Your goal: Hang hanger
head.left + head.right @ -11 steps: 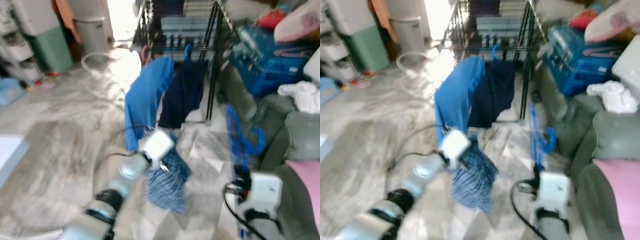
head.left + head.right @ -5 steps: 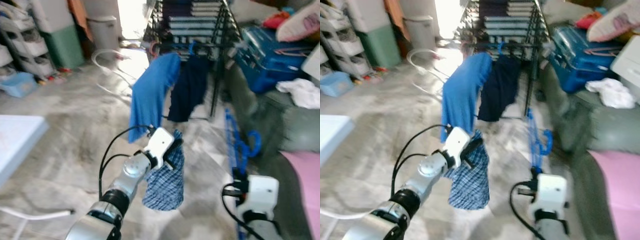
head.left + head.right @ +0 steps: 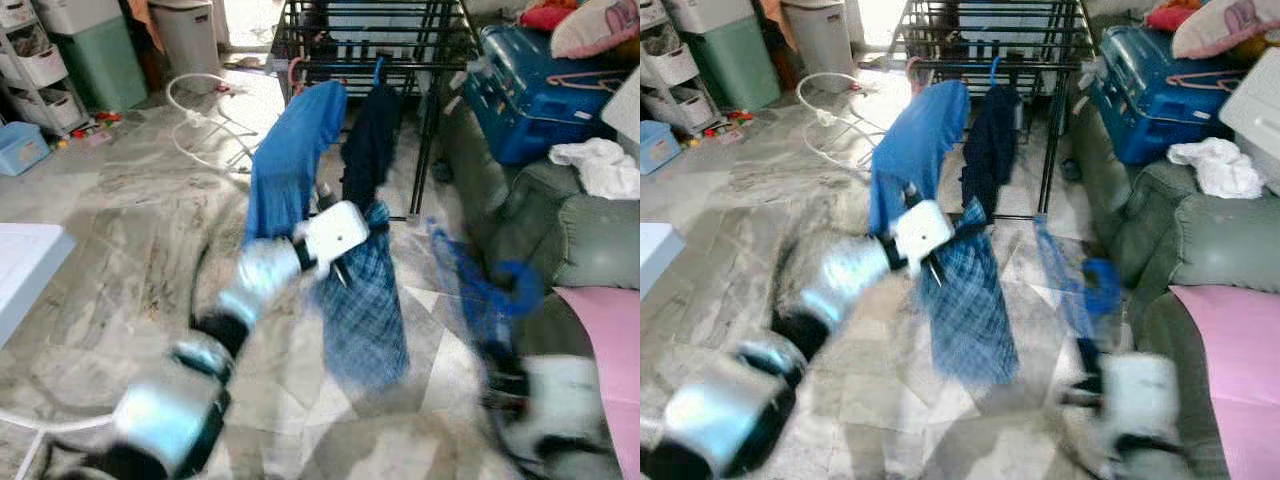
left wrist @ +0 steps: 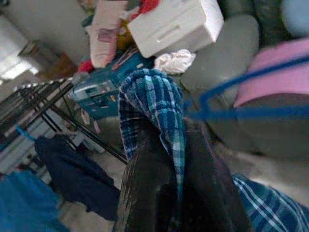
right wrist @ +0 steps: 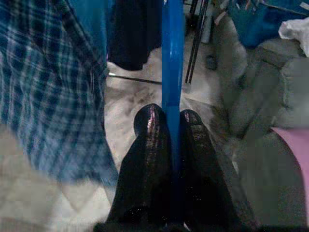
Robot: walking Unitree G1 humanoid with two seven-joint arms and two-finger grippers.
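My left gripper [image 3: 348, 252] is shut on a blue plaid cloth [image 3: 365, 310] that hangs down over the floor; in the left wrist view the plaid cloth [image 4: 159, 111] is pinched between the black fingers [image 4: 203, 193]. My right gripper [image 5: 168, 121] is shut on a blue plastic hanger [image 5: 172, 58], which stands up blurred at the lower right as the hanger [image 3: 490, 295]. Ahead stands a black drying rack [image 3: 400, 30] with a blue garment [image 3: 295, 150] and a dark navy garment [image 3: 372, 140] hanging from it.
A grey sofa [image 3: 580, 240] runs along the right, with a pink cushion [image 3: 610, 340], white cloth [image 3: 600, 165] and a blue suitcase [image 3: 530, 90]. A white hose [image 3: 200, 120], grey bin [image 3: 190, 30] and drawers [image 3: 70, 60] lie at the back left. A white table corner [image 3: 25, 270] is on the left.
The view has shifted only slightly. My left arm has lifted and reached forward with the plaid cloth, towards the blue garment. The right gripper still holds the hanger.
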